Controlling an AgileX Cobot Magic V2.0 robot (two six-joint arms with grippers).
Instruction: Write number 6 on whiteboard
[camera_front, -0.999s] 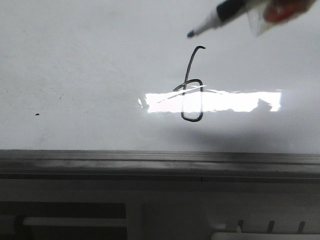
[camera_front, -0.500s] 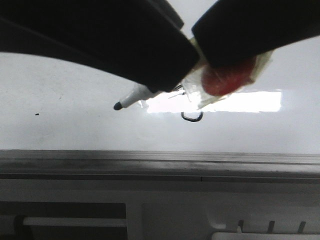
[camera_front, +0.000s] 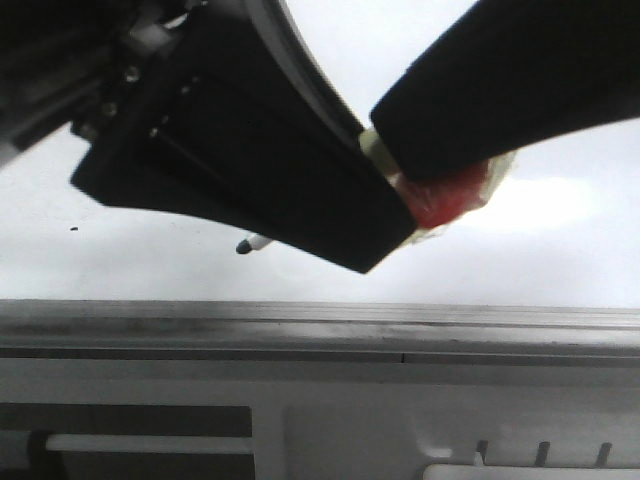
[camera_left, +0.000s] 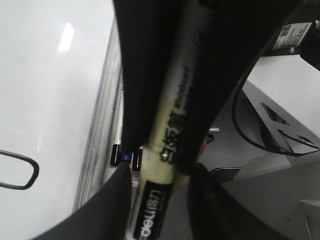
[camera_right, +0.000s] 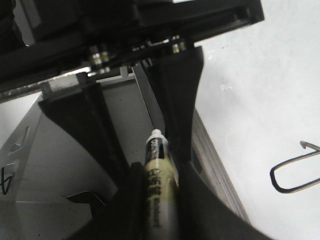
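The whiteboard (camera_front: 150, 265) fills the back of the front view. Two dark grippers hang close before that camera and hide the number 6 there. Only its lower loop shows, in the left wrist view (camera_left: 20, 172) and the right wrist view (camera_right: 292, 175). My right gripper (camera_right: 160, 170) is shut on a pale marker (camera_right: 161, 185). In the front view it (camera_front: 470, 110) comes from the upper right. My left gripper (camera_left: 160, 172) is open, its fingers either side of the marker's black-banded end (camera_left: 152, 210) with gaps showing. The marker's tip (camera_front: 243, 245) pokes out below the left gripper (camera_front: 270, 180).
A red pad under clear tape (camera_front: 445, 205) sits at the right gripper's finger. A small black dot (camera_front: 74, 229) marks the board at the left. The grey edge rail (camera_front: 320, 325) runs along the board's near side, with dark marker ends (camera_left: 122, 157) beside it.
The left gripper has come in from the left around the marker. Both grippers have moved lower and farther from the camera, the marker tip has dropped slightly, and the 6 is now covered.
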